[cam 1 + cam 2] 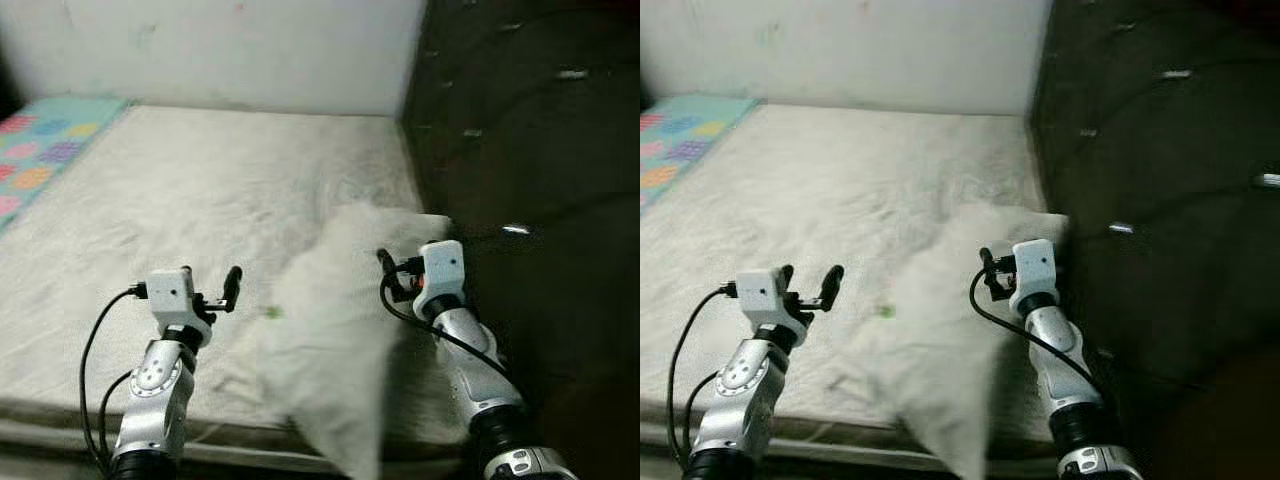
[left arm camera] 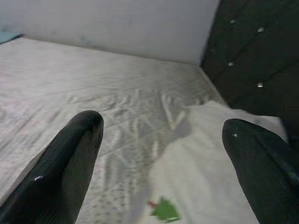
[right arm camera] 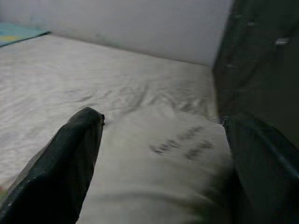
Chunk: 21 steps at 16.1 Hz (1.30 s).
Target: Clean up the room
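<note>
While a white pillow lies on the pale bed against the dark headboard, its near corner past the edge, the right gripper straddles it with fingers spread wide, and the left gripper hovers beside it, wide and empty.

1. A bedroom in a home.
2. A bed under a pale, wrinkled sheet lies ahead of both grippers.
3. A white pillow lies on it between them.
4. A dark tufted headboard stands beside the right gripper, against a plain wall.
</note>
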Motion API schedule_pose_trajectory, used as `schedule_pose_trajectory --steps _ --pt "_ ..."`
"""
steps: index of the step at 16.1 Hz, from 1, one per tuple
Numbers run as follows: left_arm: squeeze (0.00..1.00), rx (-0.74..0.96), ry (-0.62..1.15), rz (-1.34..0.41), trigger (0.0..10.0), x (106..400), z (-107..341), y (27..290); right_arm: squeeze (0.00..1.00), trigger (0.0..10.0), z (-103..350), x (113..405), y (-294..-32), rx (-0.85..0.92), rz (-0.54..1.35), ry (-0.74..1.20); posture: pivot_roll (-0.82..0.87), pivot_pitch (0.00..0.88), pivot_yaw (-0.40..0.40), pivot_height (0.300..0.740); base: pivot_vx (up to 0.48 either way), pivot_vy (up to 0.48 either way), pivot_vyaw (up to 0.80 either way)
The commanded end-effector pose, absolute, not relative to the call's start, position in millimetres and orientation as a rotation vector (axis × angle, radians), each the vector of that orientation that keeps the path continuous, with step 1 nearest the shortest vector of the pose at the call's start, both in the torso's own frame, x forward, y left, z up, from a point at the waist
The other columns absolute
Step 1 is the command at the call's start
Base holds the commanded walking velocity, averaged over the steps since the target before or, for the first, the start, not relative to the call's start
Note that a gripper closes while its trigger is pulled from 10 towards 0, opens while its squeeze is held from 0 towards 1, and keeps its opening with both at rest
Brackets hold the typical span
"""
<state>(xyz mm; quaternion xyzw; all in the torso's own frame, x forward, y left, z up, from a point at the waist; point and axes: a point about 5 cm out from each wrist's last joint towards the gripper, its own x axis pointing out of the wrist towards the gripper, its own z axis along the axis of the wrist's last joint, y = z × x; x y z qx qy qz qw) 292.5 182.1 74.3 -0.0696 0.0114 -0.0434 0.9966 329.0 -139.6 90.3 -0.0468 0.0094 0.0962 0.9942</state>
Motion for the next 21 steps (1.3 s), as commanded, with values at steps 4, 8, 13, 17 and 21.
schedule_pose_trajectory --steps 4,8,13,17,21 --pt "0.0 -0.131 0.014 -0.063 10.0 293.0 77.4 191.6 0.0 10.0 94.9 330.5 -128.7 -0.08 0.221 -0.003 -0.09 0.0 0.0 0.74 0.0 0.0 0.0" --pt "0.0 -0.129 0.01 -0.062 10.0 291.1 78.4 191.7 0.0 10.0 95.9 328.6 -129.8 -0.065 0.217 -0.011 -0.09 0.0 0.0 0.74 0.0 0.0 0.0" --pt "0.0 -0.097 -0.019 -0.052 10.0 280.2 84.9 194.9 0.0 10.0 94.8 320.2 -132.3 -0.031 0.215 -0.002 -0.09 0.052 -0.001 0.74 0.0 0.0 0.0" --pt "0.0 -0.098 -0.01 -0.058 10.0 275.6 86.6 194.9 0.0 10.0 92.0 315.7 -132.6 -0.005 0.212 0.029 -0.07 0.087 -0.008 0.74 0.0 0.0 -0.6" --pt "0.0 -0.093 -0.006 -0.046 10.0 275.6 88.6 198.0 0.0 10.0 96.9 315.2 -122.1 -0.067 0.262 0.014 -0.05 0.104 -0.006 0.74 0.0 0.0 -0.6"
